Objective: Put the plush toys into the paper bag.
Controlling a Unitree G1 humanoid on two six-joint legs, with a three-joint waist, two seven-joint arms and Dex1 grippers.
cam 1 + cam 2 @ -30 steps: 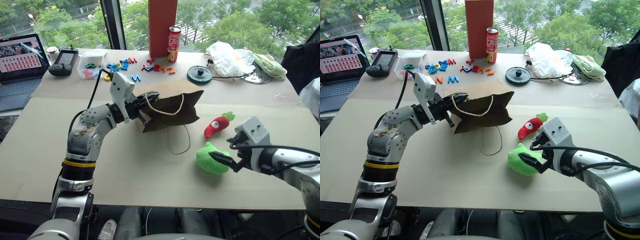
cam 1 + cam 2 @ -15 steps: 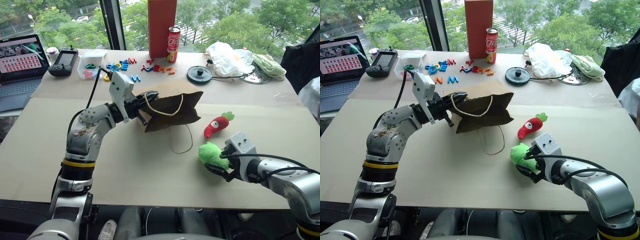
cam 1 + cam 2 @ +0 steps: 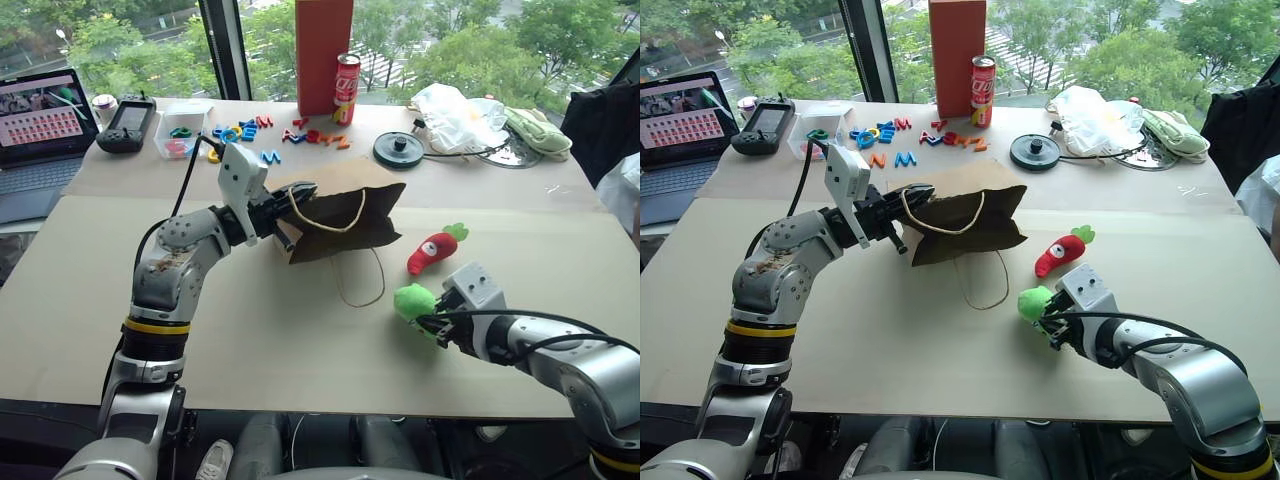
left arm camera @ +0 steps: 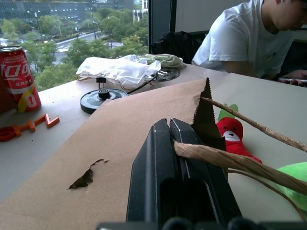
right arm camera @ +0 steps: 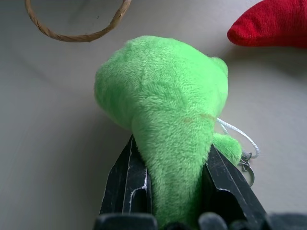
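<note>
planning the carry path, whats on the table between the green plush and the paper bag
Only the bag's loose twine handle loop lies between the green plush and the paper bag; otherwise bare table, seen in the left eye view.

Paper bag (image 3: 340,215): brown kraft, wider than tall, beige twine loop handles, standing near the table's middle, slightly toward its far edge; one top edge and one handle are pinched and lifted, the other handle loop lies flat on the surface in front of it. Green plush (image 3: 415,301): bright fuzzy rounded blob, squeezed narrow at one end, near the table's near edge, right of the loose handle. Red plush (image 3: 436,250): small radish shape, green leafy top, white muzzle, lying tilted on the surface just beyond the green one.
</note>
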